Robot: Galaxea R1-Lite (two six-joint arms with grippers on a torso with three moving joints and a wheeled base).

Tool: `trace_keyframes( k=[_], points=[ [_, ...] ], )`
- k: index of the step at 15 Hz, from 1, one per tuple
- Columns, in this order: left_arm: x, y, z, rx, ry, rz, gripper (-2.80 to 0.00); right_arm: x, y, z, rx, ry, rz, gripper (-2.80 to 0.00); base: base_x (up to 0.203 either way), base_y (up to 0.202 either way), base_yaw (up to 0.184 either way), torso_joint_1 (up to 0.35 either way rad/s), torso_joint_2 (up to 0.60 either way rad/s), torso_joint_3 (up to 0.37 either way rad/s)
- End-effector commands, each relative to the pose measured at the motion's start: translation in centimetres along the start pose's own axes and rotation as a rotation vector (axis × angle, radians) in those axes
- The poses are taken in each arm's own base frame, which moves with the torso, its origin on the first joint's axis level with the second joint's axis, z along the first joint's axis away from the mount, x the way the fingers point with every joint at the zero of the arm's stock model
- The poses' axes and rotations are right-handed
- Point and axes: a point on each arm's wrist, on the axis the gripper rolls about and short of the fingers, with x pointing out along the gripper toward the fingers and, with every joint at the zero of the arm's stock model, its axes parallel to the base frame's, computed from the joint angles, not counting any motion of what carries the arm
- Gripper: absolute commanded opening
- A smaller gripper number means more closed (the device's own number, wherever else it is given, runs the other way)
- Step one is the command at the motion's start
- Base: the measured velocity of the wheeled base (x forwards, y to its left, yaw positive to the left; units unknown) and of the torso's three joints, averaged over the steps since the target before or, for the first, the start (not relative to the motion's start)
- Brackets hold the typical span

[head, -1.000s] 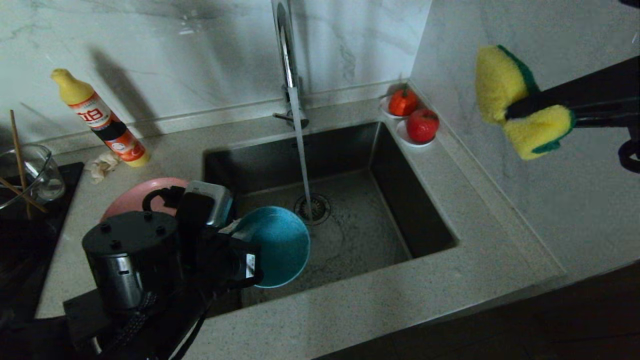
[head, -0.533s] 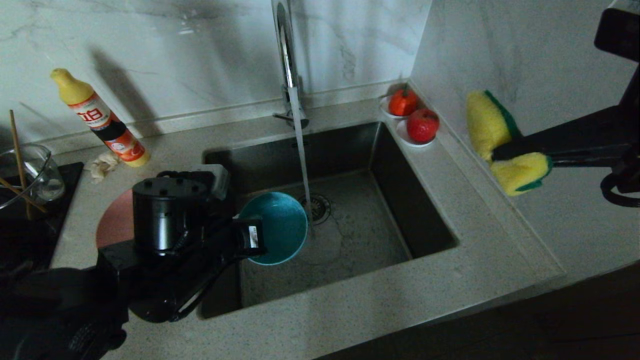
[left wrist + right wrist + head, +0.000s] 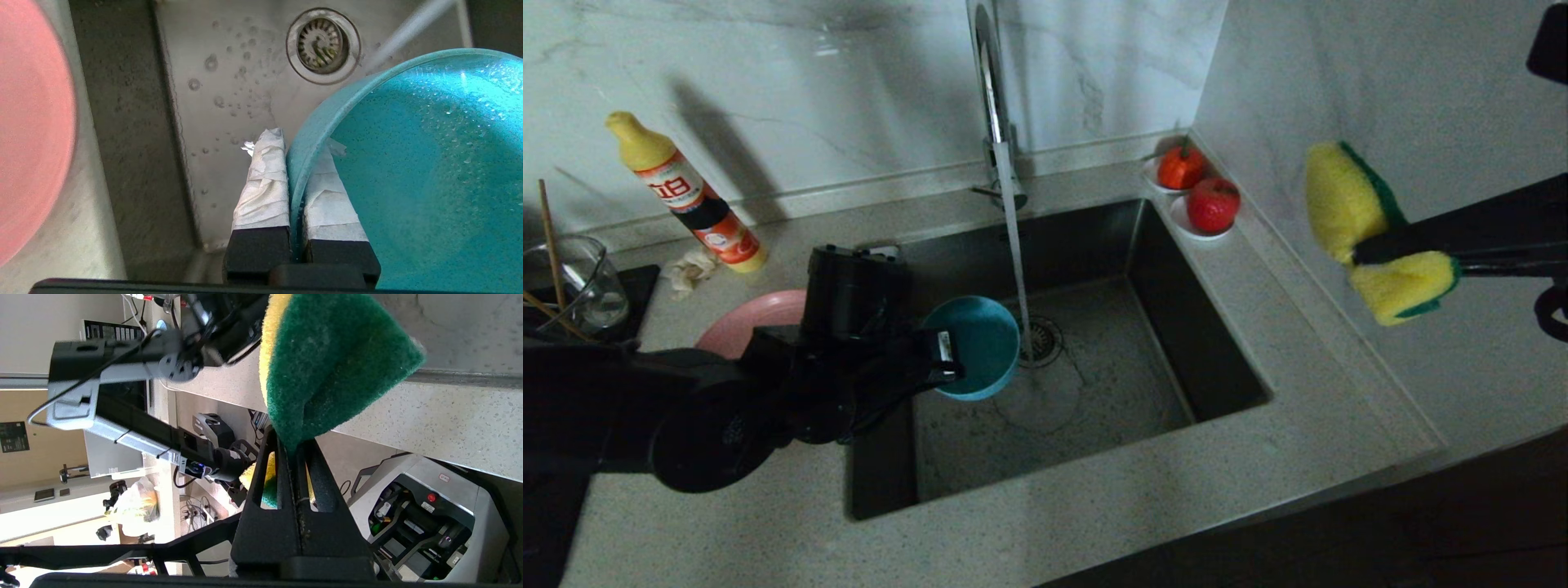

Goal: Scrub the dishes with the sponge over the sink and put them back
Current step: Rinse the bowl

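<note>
Since a second ago, your left gripper (image 3: 943, 359) has carried the teal bowl (image 3: 976, 347) farther back over the sink (image 3: 1217, 327), right beside the falling water stream (image 3: 1015, 261); its jaws pinch the bowl's rim. Your right gripper (image 3: 1364, 249) has dropped lower beside the wall, jaws clamped on the folded sponge (image 3: 1376, 233), well clear of the basin. Open room lies over the drain (image 3: 1039, 340) and the sink's right half. Your left arm hides much of the pink plate (image 3: 747, 320) on the desk (image 3: 1094, 523). Two red fruits (image 3: 1213, 204) crowd the back right corner.
</note>
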Motion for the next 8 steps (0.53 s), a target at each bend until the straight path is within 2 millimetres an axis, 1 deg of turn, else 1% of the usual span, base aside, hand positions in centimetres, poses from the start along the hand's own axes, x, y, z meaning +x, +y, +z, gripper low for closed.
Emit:
trace_keyframes(
  k=[1,3,8],
  points=[
    [2.6,-0.7,-0.3,-0.012,0.017,0.020,-2.80,0.0,0.0,-0.1,0.003,0.005,0.002,-2.80,0.000,0.000,0.000,0.000,0.00,0.000],
    [4.5,-1.3,-0.5,-0.020,0.022,0.030,-2.80,0.1,-0.1,-0.1,0.006,0.008,-0.001,-2.80,0.000,0.000,0.000,0.000,0.00,0.000],
    [8.0,-2.7,0.5,-0.109,-0.009,0.060,-2.80,0.8,-0.8,-0.5,0.015,0.026,-0.014,-2.80,0.000,0.000,0.000,0.000,0.00,0.000]
  ],
)
